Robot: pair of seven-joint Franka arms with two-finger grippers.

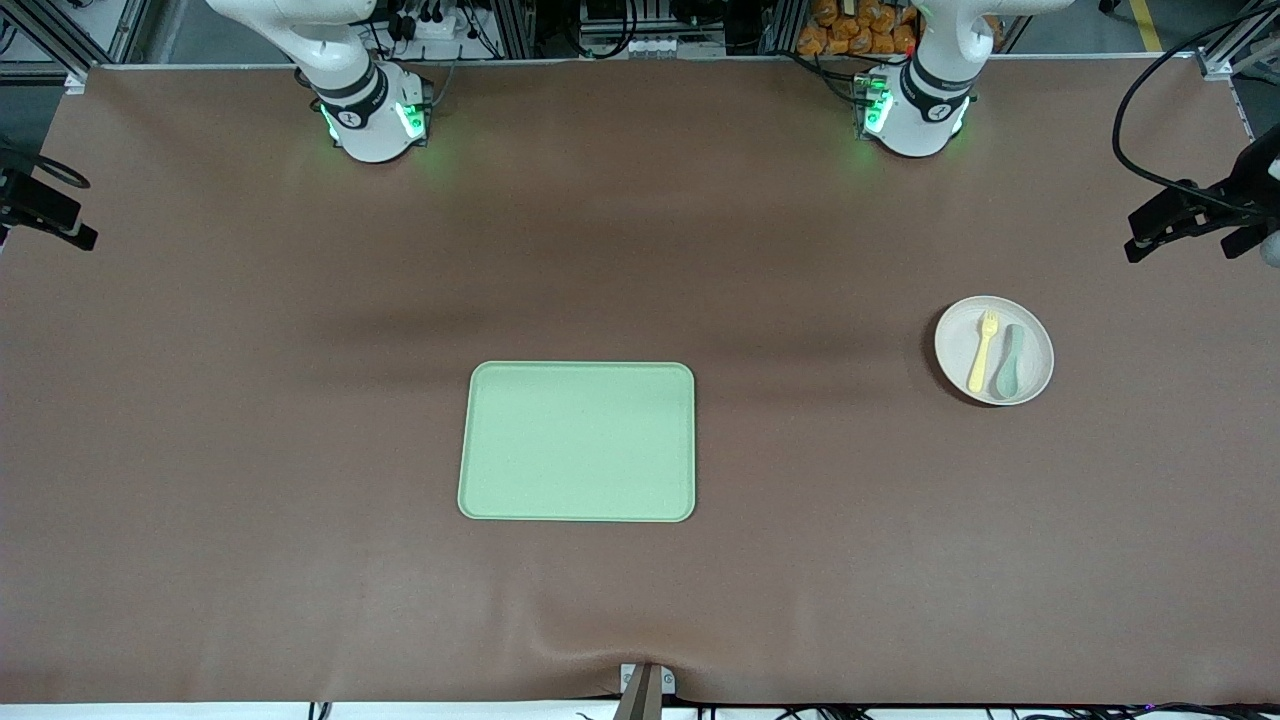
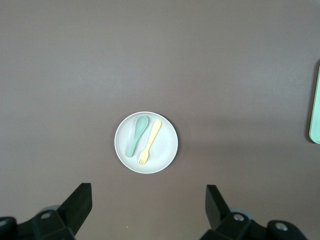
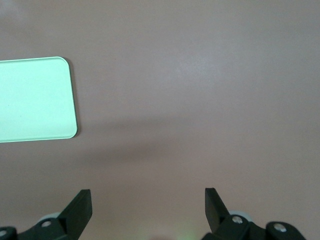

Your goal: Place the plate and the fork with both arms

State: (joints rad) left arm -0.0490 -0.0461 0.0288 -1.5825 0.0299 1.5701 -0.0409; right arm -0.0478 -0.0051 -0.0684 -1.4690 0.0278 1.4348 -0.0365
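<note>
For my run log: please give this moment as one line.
left claw: open, above plate | right claw: open, waiting | fork: on plate

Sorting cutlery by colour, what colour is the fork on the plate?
Pale yellow fork, clearest in the left wrist view.

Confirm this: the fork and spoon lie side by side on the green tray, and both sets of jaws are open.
Wrong in one respect: the fork and spoon lie on the plate, not the tray, as the front view shows. Both sets of jaws are open.
</note>
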